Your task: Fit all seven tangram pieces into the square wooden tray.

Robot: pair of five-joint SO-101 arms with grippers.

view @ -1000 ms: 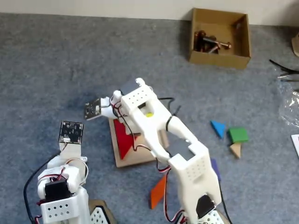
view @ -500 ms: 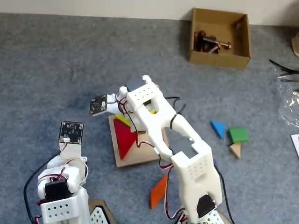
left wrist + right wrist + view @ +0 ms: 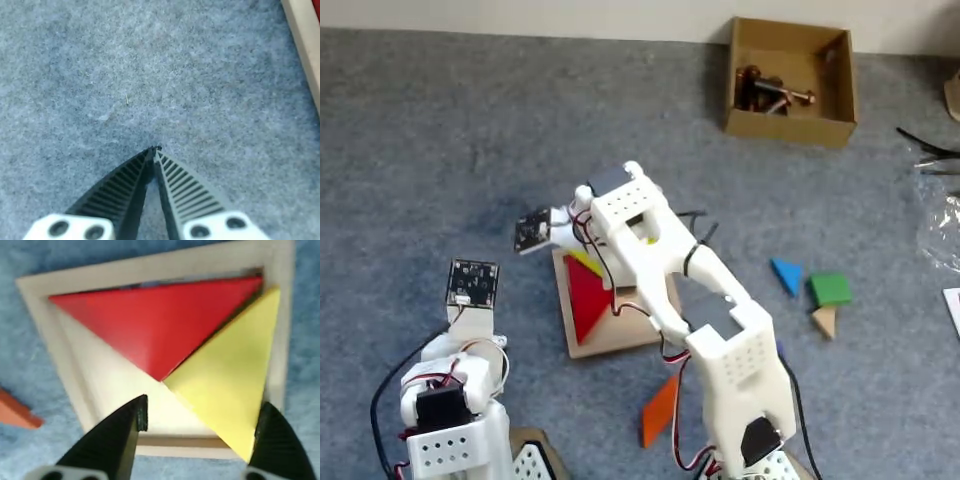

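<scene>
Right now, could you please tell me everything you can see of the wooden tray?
The tray is a square of pale wood with a raised rim, lying flat on the grey carpet. A red triangle and a yellow triangle lie inside it with their edges meeting; the rest of its floor is bare. The right gripper hangs open over it.

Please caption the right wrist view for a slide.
Open right gripper over the tray, red triangle and yellow triangle inside.
</scene>
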